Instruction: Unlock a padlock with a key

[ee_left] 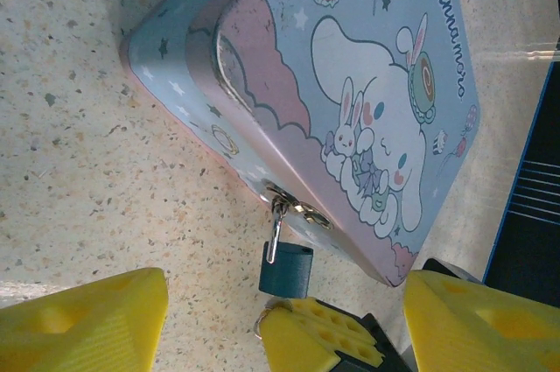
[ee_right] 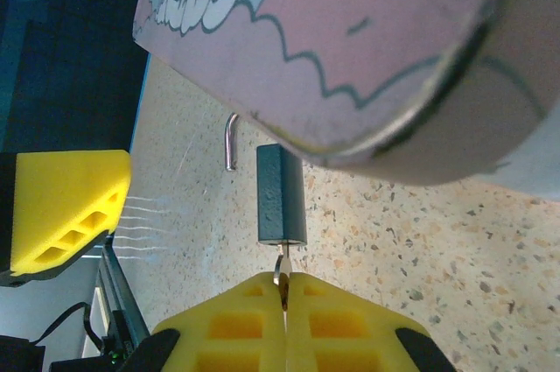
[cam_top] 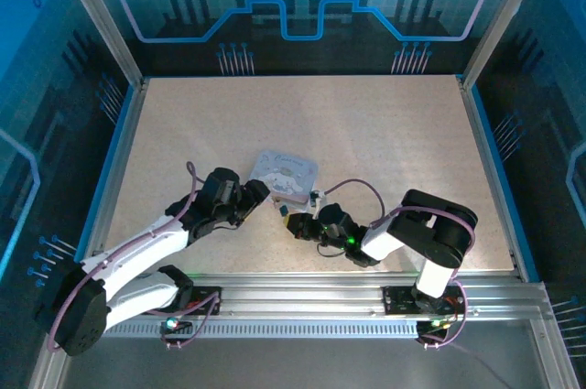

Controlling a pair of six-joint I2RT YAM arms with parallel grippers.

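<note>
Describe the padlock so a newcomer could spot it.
Find the pale blue cartoon tin in the middle of the table. The padlock is hooked to the metal hasp on its side facing the arms. It is the small dark teal block on a silver shackle, with the key at its end.

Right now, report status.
Left gripper open, empty. Right gripper shut on thin metal key, seated in squarish teal padlock hanging off pale blue tin. Nothing blocking.
</note>
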